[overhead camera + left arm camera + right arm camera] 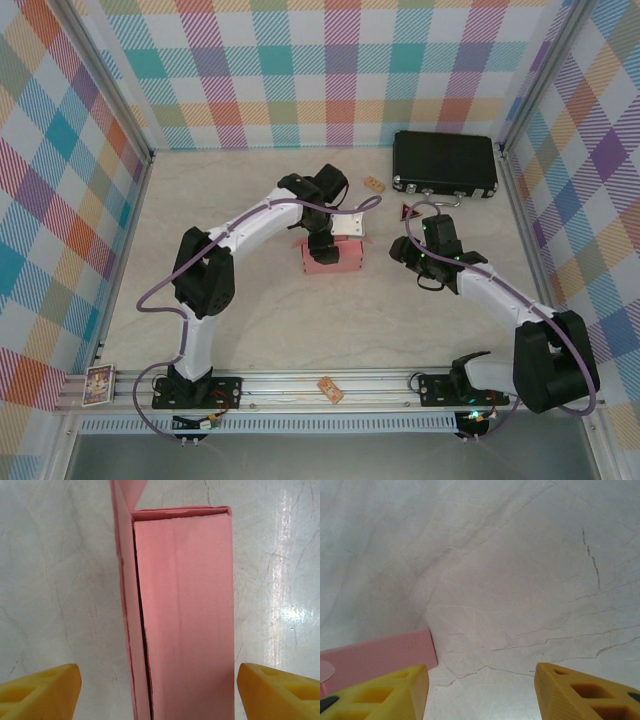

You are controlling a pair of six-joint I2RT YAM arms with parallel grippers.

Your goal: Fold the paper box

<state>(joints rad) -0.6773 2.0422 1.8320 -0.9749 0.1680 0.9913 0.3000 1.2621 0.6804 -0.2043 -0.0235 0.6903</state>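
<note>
Jaws of my left gripper (159, 692) straddle, apart, the salmon-pink cardboard box (185, 605), probably having just let go of it; right gripper (481, 690) hovers beside, also spread.

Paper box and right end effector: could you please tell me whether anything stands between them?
Nothing visible does. Bare table lies between the open right end effector and the paper box, whose corner sits close beside it in the right wrist view.

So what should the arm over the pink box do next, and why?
Probably lift the left gripper away from the paper box: its fingers stand open either side, though a dark gap runs along the box's left seam.
</note>
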